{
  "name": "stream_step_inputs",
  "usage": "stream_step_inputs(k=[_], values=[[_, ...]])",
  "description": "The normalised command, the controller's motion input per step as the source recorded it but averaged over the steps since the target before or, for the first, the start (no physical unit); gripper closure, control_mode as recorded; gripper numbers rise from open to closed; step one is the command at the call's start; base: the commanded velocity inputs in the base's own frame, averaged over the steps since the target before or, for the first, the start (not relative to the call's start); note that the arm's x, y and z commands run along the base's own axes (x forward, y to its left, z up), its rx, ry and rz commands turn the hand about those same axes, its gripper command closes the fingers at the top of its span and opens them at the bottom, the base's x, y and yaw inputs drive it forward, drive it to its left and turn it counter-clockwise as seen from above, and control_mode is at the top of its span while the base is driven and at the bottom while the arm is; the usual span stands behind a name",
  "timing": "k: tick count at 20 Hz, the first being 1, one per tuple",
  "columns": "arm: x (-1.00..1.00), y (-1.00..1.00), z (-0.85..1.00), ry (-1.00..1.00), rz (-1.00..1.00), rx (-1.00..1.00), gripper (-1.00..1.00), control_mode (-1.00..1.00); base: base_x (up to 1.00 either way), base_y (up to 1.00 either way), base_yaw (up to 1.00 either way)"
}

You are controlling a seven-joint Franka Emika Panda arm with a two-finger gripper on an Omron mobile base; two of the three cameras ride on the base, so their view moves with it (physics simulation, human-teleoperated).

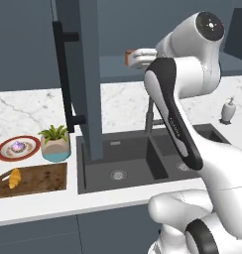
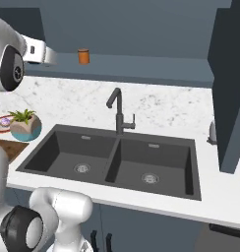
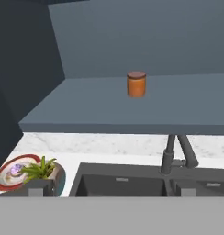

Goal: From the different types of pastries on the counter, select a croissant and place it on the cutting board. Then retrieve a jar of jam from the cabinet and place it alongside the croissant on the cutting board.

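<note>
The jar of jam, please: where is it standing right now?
The jar of jam stands upright on the open cabinet's shelf, above the sink faucet.

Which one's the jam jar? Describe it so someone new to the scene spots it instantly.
Start at the dark double-basin sink in the white marble-look counter. Look up past the dark faucet to the open blue-grey wall cabinet shelf above. The small orange-brown cylindrical jar with a darker brown lid stands upright there by itself, nothing beside it, unlike the potted plant down on the counter.
</note>
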Motion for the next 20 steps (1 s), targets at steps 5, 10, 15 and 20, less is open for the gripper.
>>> stream_step_inputs(k=[5, 10, 15, 20], values=[[0.65, 0.01, 0.09, 0.00, 0.13, -0.05, -1.00, -1.00, 0.00, 0.00, 0.00], [0.68, 0.01, -0.16, -0.03, 0.05, -0.14, -1.00, -1.00, 0.00, 0.00, 0.00], [0.32, 0.00, 0.00, 0.00, 0.00, -0.11, -1.00, -1.00, 0.00, 0.00, 0.00], [0.07, 0.00, -0.07, 0.01, -0.07, -0.05, -1.00, -1.00, 0.00, 0.00, 0.00]])
